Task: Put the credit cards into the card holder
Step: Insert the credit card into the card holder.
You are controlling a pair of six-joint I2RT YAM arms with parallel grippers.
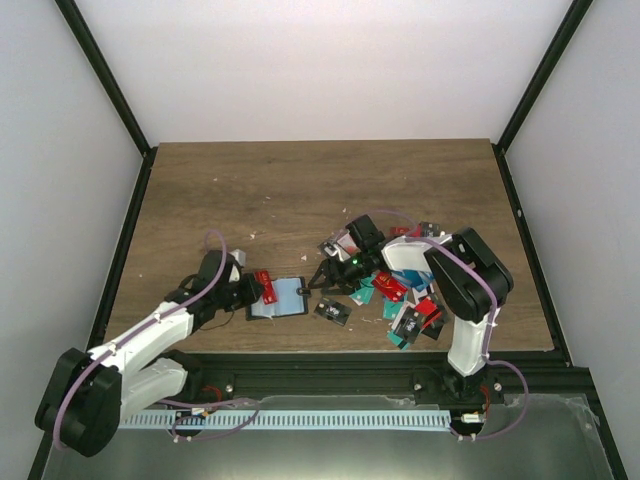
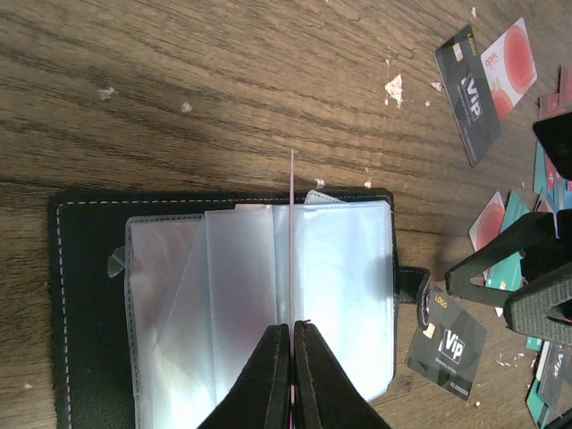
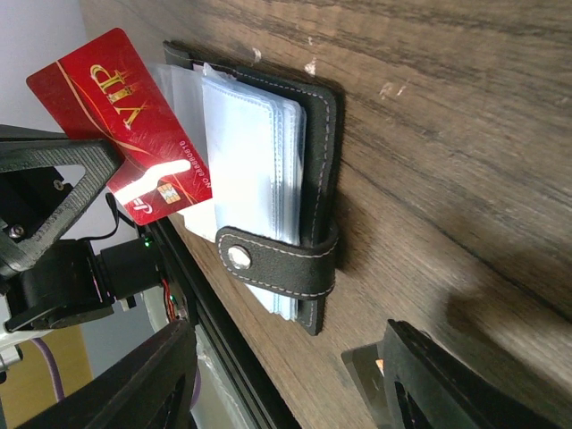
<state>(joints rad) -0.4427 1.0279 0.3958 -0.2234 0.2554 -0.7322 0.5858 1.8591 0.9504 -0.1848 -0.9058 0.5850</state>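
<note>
Closest in, the left gripper [image 2: 291, 331] was pinched tight on a red card [image 3: 125, 116], holding it on edge over the plastic sleeves [image 2: 344, 268] of the card holder [image 2: 85, 268]. The holder lay opened flat on the wooden table [image 1: 300, 190] in front of the left arm. The card's edge was still above the sleeves, and it had not entered a pocket. The right gripper [image 1: 320, 284] hung just beside the holder's snap tab [image 3: 268, 259], jaws parted, gripping nothing. A black card [image 2: 447, 341] lay near that tab, and the other credit cards [image 1: 405, 300] were heaped under the right arm.
</note>
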